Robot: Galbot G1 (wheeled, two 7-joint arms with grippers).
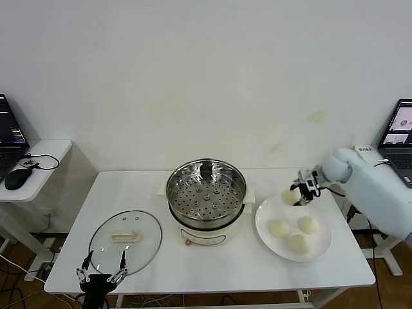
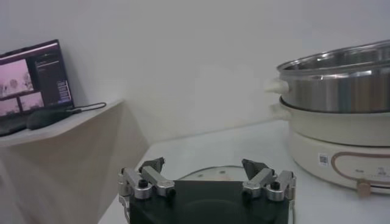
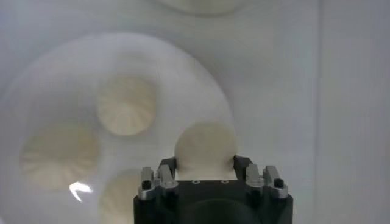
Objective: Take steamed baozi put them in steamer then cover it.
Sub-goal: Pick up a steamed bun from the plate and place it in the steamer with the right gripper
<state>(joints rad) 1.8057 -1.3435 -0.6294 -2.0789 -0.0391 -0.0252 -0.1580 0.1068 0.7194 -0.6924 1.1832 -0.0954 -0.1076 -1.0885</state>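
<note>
The steamer (image 1: 206, 190) stands open at the table's middle, its perforated tray bare; it also shows in the left wrist view (image 2: 335, 91). The cover (image 1: 125, 239), a glass lid, lies flat to the steamer's left. Three baozi (image 1: 279, 228) (image 1: 308, 224) (image 1: 299, 243) lie on a white plate (image 1: 322, 250). My right gripper (image 1: 301, 193) is shut on the fourth baozi (image 1: 291, 196) over the plate's far edge. In the right wrist view that baozi (image 3: 205, 148) sits between the fingers of the right gripper (image 3: 205, 163), above the plate (image 3: 170, 73). My left gripper (image 1: 102, 273) (image 2: 204, 167) is open and empty at the lid's near edge.
A side table with a laptop and a mouse (image 1: 16, 179) stands at the left. Another laptop (image 1: 400, 132) is at the far right. The white table (image 1: 212, 270) has bare room along its front between the lid and the plate.
</note>
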